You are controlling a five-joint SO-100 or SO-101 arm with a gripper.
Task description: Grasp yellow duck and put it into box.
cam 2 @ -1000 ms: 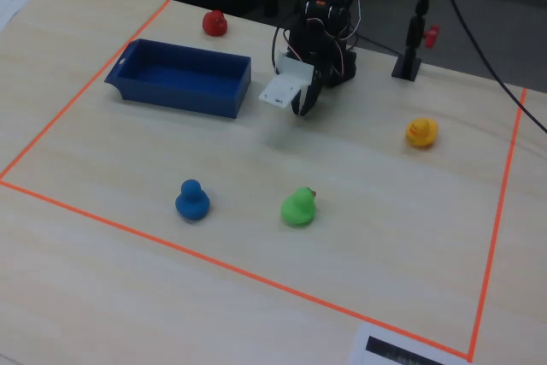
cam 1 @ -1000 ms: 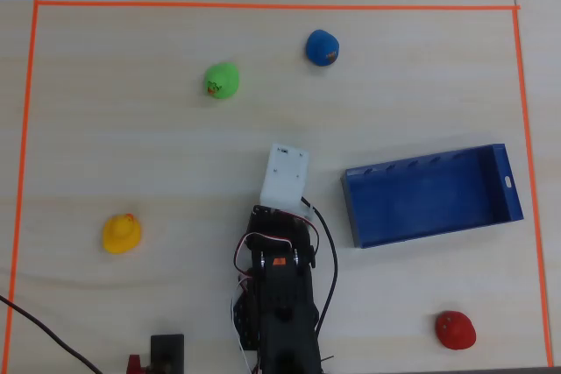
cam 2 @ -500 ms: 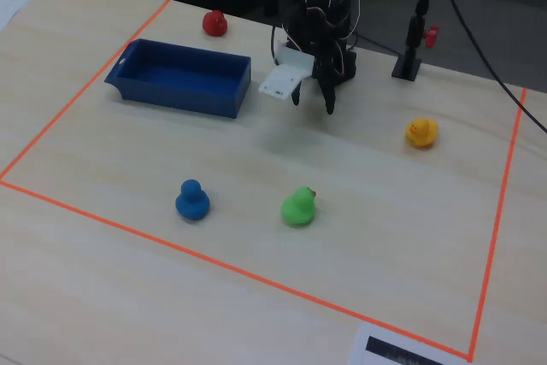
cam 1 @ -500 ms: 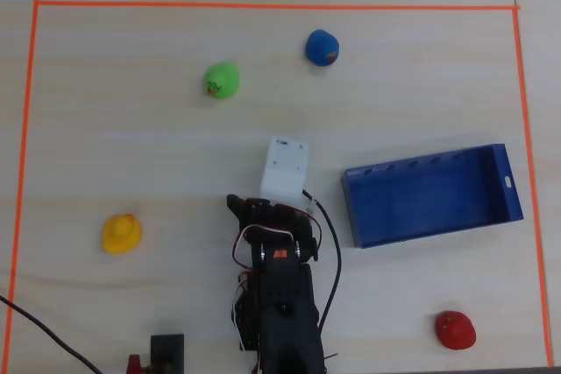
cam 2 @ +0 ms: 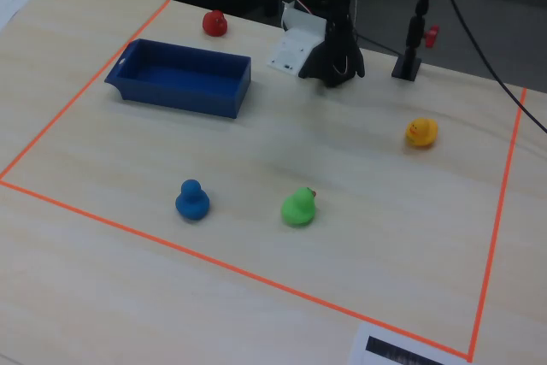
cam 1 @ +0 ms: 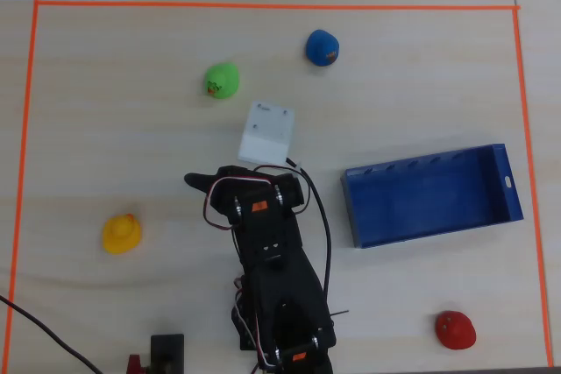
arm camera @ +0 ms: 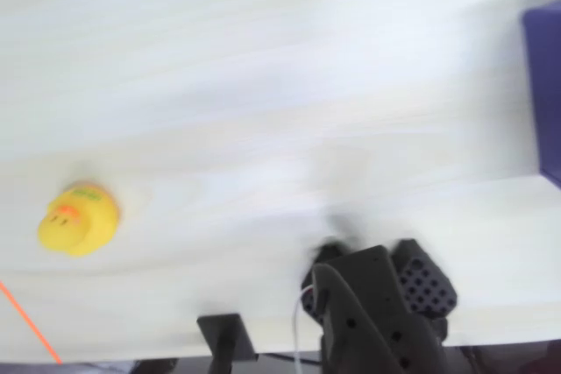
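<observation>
The yellow duck sits on the table left of the arm; it also shows in the fixed view and, blurred, at the left of the wrist view. The blue box lies empty to the right of the arm, seen too in the fixed view and at the right edge of the wrist view. My gripper is folded low over the table between duck and box, well apart from both. It looks shut and empty.
A green duck, a blue duck and a red duck stand on the table. Orange tape frames the work area. A black stand sits beside the arm's base.
</observation>
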